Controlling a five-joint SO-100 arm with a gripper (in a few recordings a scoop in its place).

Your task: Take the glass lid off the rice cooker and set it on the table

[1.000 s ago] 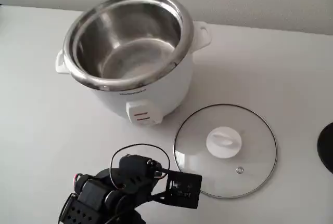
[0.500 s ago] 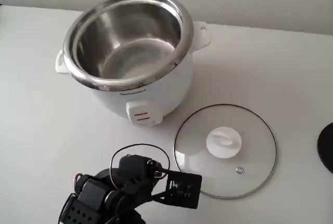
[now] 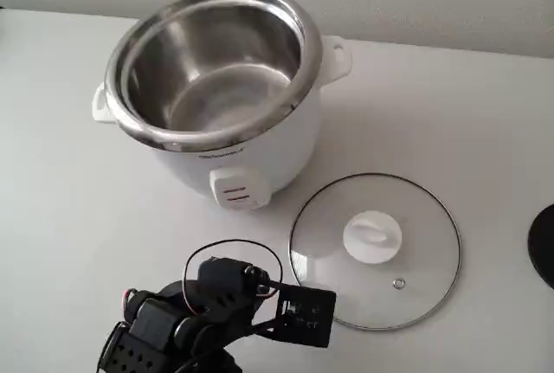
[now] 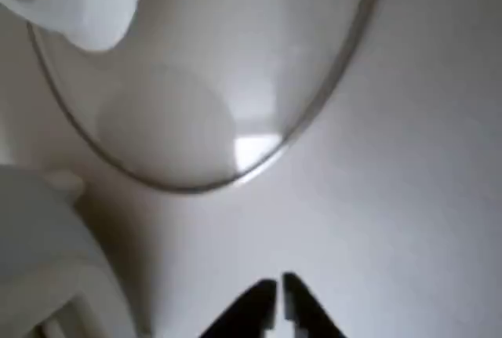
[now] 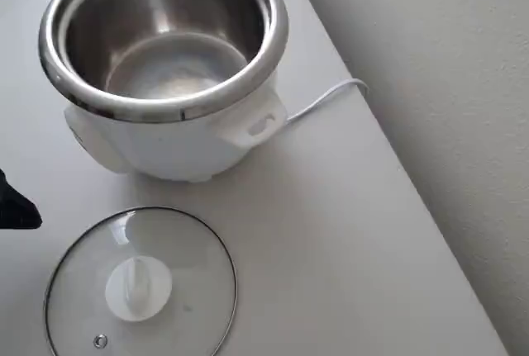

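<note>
Nearest the wrist camera, the gripper [image 4: 278,295] hangs over bare tabletop [image 3: 485,113], jaws together and empty. Just beyond, the glass lid [image 3: 375,250] lies flat, knob up. Farther back, the rice cooker [image 3: 216,87] stands uncovered, its steel pot empty.

Pale textured wall [image 5: 430,83] behind, white cord [image 5: 326,98] trailing, soft even light

Soft, even daylight; faint shadows under the rice cooker [image 3: 216,87]. Bright reflections inside its steel pot. Wrist view dim, heavily blurred, a glare patch on the glass lid [image 4: 255,150].
</note>
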